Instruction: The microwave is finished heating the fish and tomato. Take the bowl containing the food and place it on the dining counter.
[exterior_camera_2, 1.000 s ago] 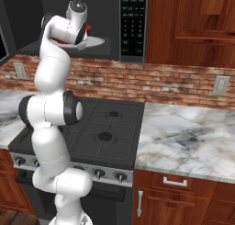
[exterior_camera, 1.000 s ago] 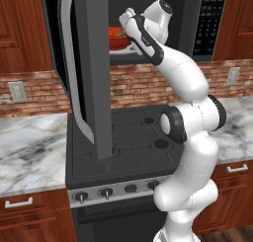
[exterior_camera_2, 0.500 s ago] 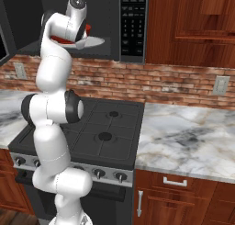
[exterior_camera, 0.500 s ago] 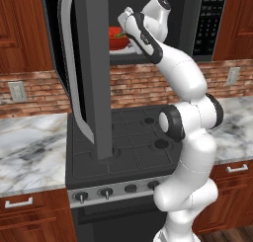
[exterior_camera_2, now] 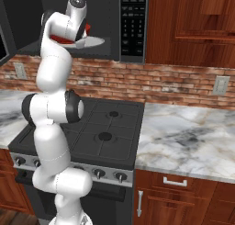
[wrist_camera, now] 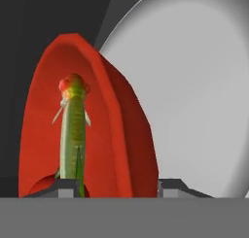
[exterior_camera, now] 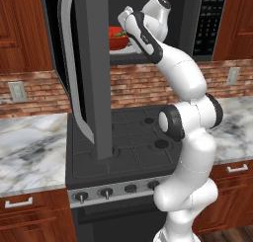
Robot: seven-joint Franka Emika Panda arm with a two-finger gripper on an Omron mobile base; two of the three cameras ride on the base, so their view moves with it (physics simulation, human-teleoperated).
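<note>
Both fingertips of the gripper [wrist_camera: 116,187] straddle the bowl [wrist_camera: 114,130] rim, one inside, one outside, closing around it.

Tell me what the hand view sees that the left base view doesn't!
The hand view looks right into the bowl: the fish lies inside it, and the gripper has one finger inside the bowl and one outside, straddling its wall, over the pale turntable plate.

The left base view adds the open microwave door, the stove, the brick wall and the marble worktop.

Both show the red bowl inside the microwave.
</note>
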